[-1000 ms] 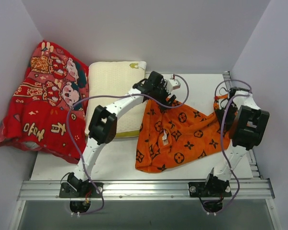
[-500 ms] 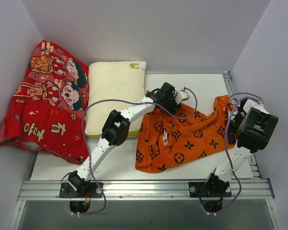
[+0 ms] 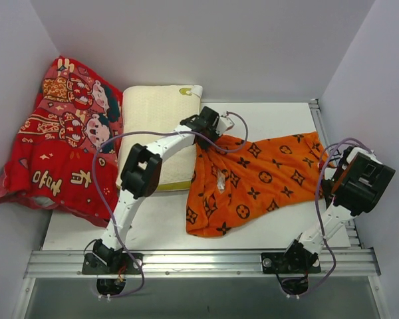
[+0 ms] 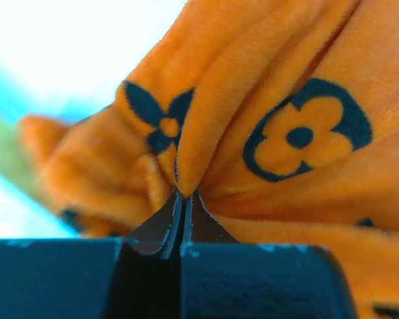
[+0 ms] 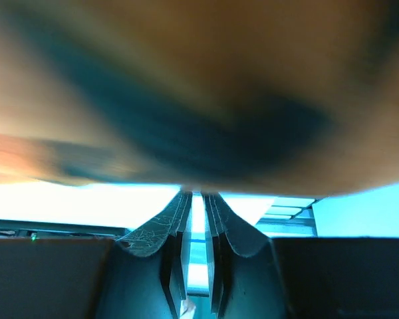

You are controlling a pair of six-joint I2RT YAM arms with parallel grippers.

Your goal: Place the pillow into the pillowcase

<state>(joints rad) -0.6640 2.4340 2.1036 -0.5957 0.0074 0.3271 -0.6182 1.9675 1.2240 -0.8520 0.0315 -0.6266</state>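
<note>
— Two claws, what are they doing?
— The left claw (image 3: 209, 131) is clamped tight on a bunched fold at the far-left corner of the pillowcase (image 3: 259, 176). The right claw (image 3: 330, 171) is drawn narrow, its tips lost in blurred orange at the case's right edge.
— How does the case lie?
— Spread rumpled across the counter (image 3: 279, 113) between them.
— Where is the pillow (image 3: 161, 113)?
— Flat at the back left, outside the case and just beside its left edge. A red cloth (image 3: 60, 146) lies against its other side, and the left arm crosses over it.
</note>
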